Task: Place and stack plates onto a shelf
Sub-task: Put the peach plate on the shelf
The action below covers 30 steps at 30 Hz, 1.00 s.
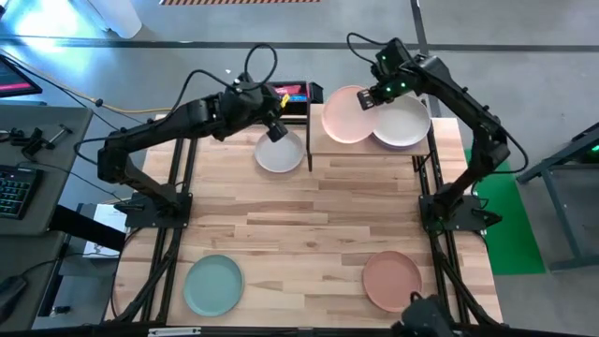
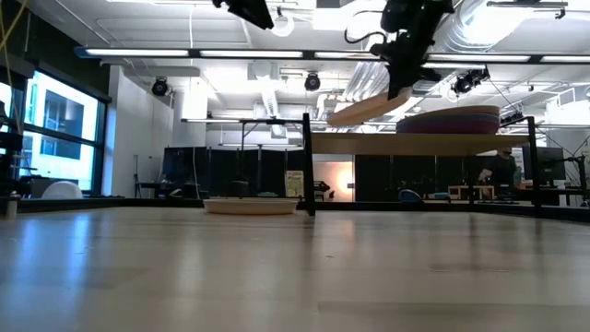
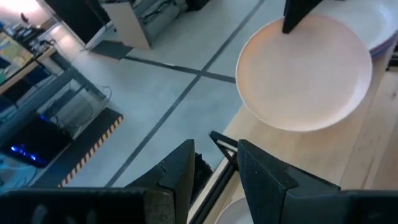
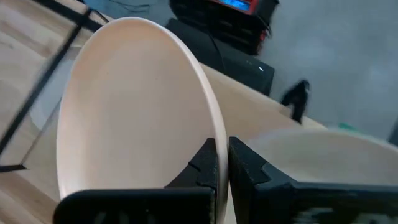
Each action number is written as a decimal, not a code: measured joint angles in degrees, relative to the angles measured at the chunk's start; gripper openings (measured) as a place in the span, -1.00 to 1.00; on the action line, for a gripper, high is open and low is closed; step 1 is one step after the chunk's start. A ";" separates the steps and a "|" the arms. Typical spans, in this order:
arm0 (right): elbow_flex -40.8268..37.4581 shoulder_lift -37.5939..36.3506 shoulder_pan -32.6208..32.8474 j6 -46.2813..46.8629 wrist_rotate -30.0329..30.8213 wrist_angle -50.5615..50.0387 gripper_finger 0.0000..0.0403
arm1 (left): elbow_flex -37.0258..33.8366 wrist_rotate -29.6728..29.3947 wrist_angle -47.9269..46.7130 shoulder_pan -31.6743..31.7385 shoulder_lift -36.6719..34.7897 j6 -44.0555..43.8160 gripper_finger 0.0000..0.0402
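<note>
The work surface is a light-wood plank table (image 1: 309, 215) on a black frame, standing on a grey floor; a desk with a keyboard (image 1: 11, 192) sits off its left edge.

At the near left corner of the table lies a teal-green plate (image 1: 213, 285) — round, shallow, matte, flat on the wood. The left gripper (image 1: 277, 130) hovers above the far edge of the table, just over a grey-white plate (image 1: 280, 153) that rests flat on the tabletop beside the shelf's left post. Its fingers (image 3: 180, 177) stand apart with only a narrow gap between them, and nothing is held.

Right of that plate is the shelf (image 1: 374, 150), a raised light-wood platform on black posts. The right gripper (image 1: 369, 96) is clamped on the rim of a pale pink plate (image 1: 346, 114), held tilted above the left half of the shelf — the low view shows its gripped edge raised. On the right half sits a stack (image 2: 457, 120) with a pale plate (image 1: 404, 124) uppermost and a purple band at its edge.

A tan-brown plate (image 1: 393, 280) lies flat at the near right corner.
</note>
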 joint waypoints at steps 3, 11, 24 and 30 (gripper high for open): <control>0.00 1.16 0.04 -1.04 -3.11 2.29 -1.00 | -0.01 0.00 -0.56 0.70 -0.04 -1.50 -0.45; 0.00 3.24 1.19 -2.39 -4.54 3.24 -1.00 | -0.01 -0.04 -2.51 1.03 -0.04 -2.90 -0.45; 0.00 6.50 2.84 -2.55 -2.90 4.18 -1.00 | -0.01 -0.06 -2.66 1.03 -0.02 -2.88 -0.45; 0.02 7.72 2.80 -2.57 -1.79 3.47 -1.00 | -0.01 -0.08 -2.64 1.01 -0.02 -2.88 -0.45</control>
